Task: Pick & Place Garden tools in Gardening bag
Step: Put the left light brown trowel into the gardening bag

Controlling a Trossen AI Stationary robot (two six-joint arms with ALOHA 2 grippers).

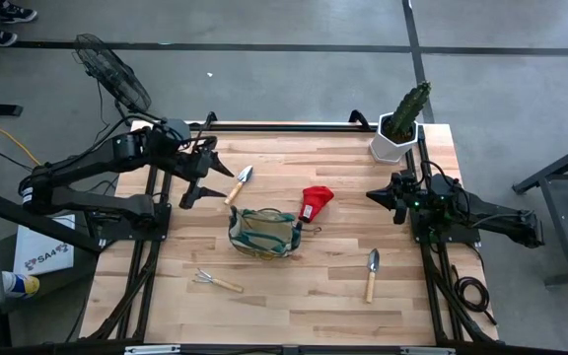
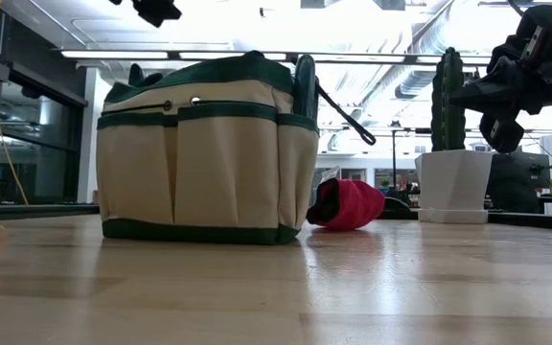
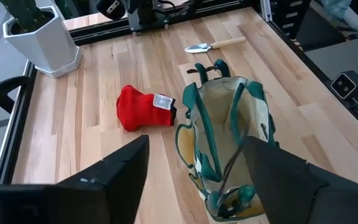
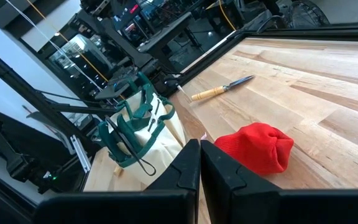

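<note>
Left tool (image 1: pixel 201 176) open and empty, hovering just beside a trowel (image 1: pixel 241 183) lying on the desk, blade toward the far edge, handle slanting toward the bag (image 1: pixel 263 232). Nearer by far than the right tool (image 1: pixel 379 195), shut and parked near the pot (image 1: pixel 392 144).

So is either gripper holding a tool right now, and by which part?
Nothing is held. The left gripper is open and empty; the right gripper is shut on nothing.
</note>
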